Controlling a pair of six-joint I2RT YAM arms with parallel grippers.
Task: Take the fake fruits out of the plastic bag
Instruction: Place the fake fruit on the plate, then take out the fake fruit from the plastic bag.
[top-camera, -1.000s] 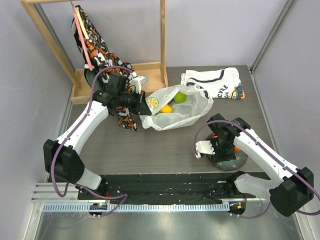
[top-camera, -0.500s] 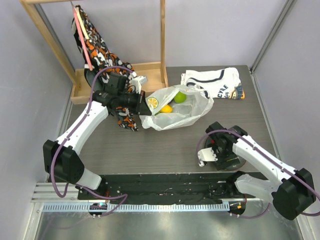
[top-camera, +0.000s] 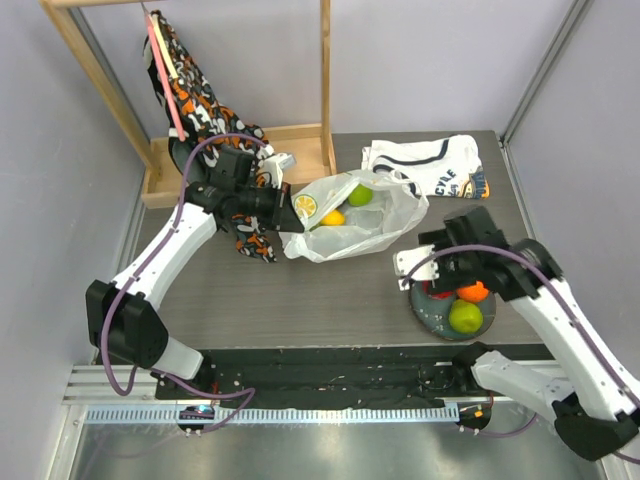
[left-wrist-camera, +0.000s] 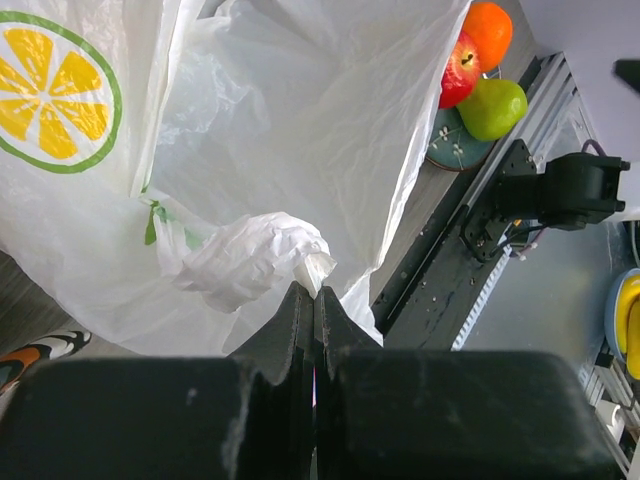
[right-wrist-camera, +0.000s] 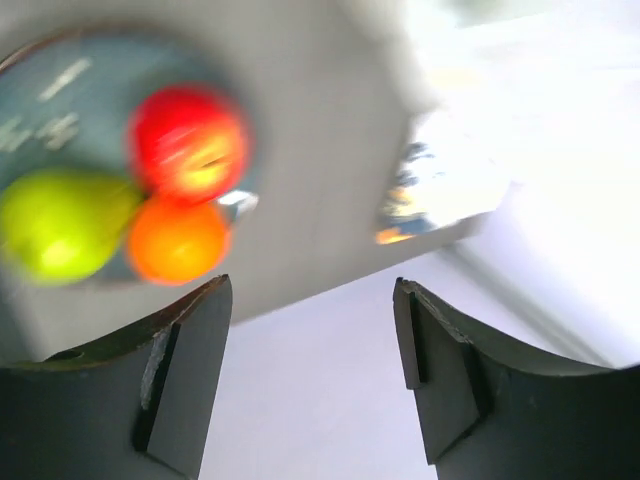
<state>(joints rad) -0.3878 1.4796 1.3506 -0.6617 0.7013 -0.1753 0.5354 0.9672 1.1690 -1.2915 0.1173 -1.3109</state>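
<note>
On the counter the plastic bag lies on its side with its mouth gaping. The dark plate sits near the bag, on its front-right side.

My left claw is at the bag's left edge. In the wrist view its jaws are pinched tight on a twisted bit of the film, holding the mouth open.

My right claw was low over the plate half a second ago. It has now lifted and swung toward the bag, between bag and plate, spread wide with nothing in it.

That uncovers a green pear, an orange and a red apple on the plate. I read that as a drop-off finished.

A green apple and a yellow piece show inside the bag, so I judge at least two more trips remain.
</note>
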